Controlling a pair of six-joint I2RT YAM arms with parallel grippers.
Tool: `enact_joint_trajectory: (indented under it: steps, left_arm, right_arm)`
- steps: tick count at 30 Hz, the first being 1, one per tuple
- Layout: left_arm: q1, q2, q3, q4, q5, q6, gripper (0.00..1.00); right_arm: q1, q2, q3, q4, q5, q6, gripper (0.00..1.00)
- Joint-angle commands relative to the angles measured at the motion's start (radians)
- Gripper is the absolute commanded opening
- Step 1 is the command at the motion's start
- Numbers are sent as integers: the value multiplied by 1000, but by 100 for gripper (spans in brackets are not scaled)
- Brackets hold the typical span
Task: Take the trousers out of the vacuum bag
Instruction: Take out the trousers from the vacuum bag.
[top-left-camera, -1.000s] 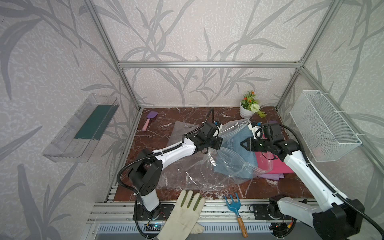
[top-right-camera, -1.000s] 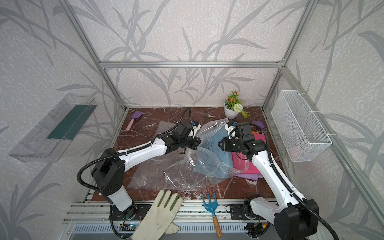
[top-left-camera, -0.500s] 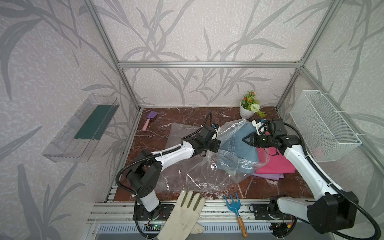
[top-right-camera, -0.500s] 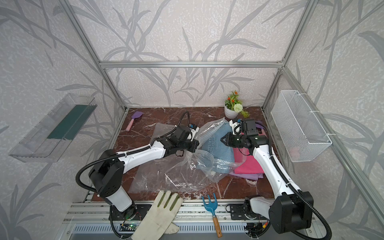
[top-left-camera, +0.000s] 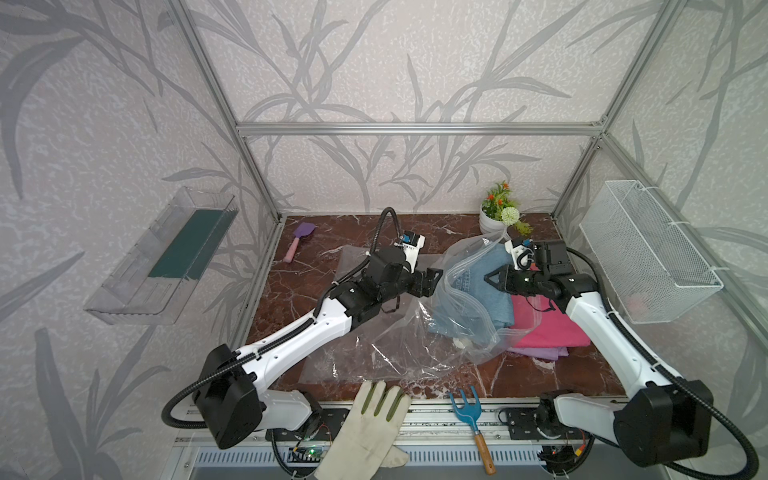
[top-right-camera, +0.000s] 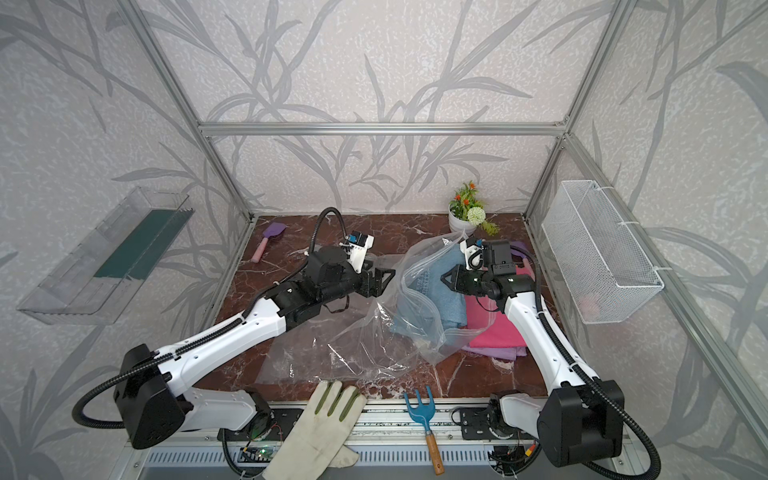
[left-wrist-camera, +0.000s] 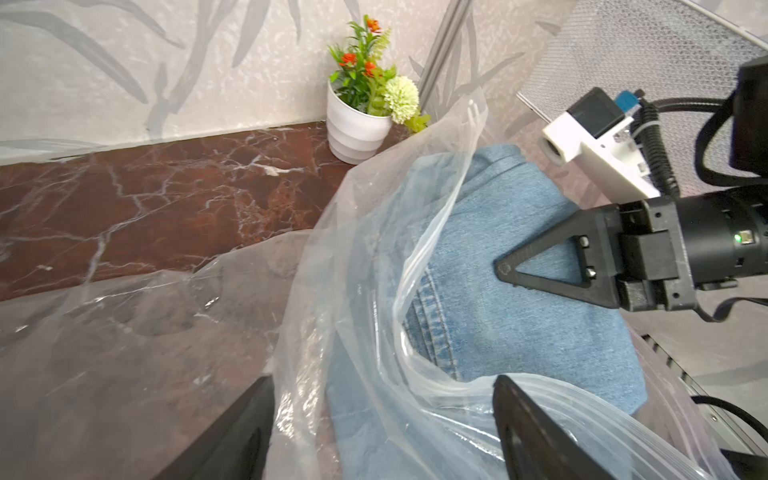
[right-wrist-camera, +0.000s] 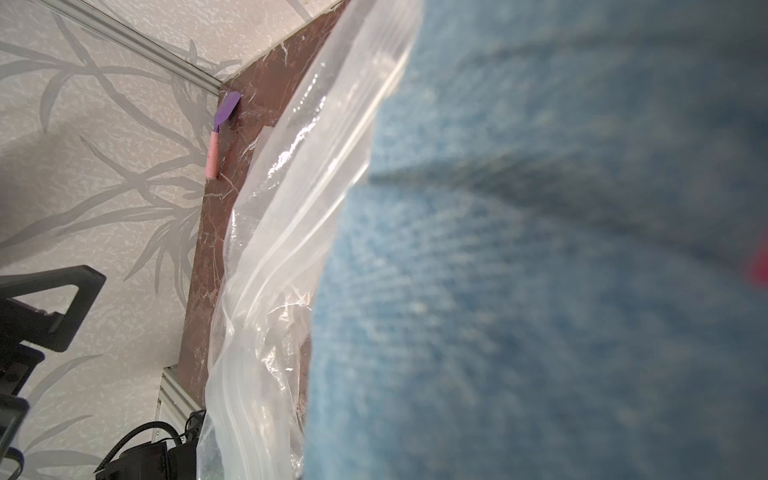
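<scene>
Red-brown marble is covering the table (top-left-camera: 332, 226), walled by leaf-patterned panels (top-left-camera: 415, 62). At frame centre the left gripper (top-left-camera: 432, 280) is holding its jaws wide apart, loose plastic of the clear bag (top-left-camera: 399, 340) lying between them. Right of centre, the right gripper (top-left-camera: 495, 279) is clamping the denim trousers (top-left-camera: 478, 299), which are sitting half inside the bag's mouth. Toward the lower right, pink trousers (top-left-camera: 548, 328) are lying on purple trousers (top-left-camera: 540, 354), beside the bag.

blurred blue denim trousers (right-wrist-camera: 540, 270) close up, crinkly clear vacuum bag (right-wrist-camera: 282, 249) alongside, purple spatula (right-wrist-camera: 220, 133) beyond
</scene>
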Motion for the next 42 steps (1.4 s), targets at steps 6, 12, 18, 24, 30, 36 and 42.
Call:
enact_joint_trajectory:
  steps: [6,12,18,24,30,36,42]
  left_arm:
    - [66,24,-171,8,-168,-87,2]
    - [169,108,-266,62,-103,-181,0]
    - [173,246,-246,-5,-97,-231,0]
    - [172,317,-282,5,-120,-262,0]
    - [175,378,-278,-19,-135,-280,0]
    - [185,415,-283,-22,-146,-296,0]
    - [194,433,-291,-18,-146,-300,0]
  right_arm:
    - [-4,9,13,148,-58,15,4]
    - [-4,13,5,158,-66,10,4]
    - [-3,4,36,146,-54,5,4]
    - [-4,8,95,110,-33,-9,4]
    - [-6,7,151,92,-21,-9,4]
    - [-28,-4,206,78,-43,5,4]
    - [-58,-24,223,99,-105,66,3]
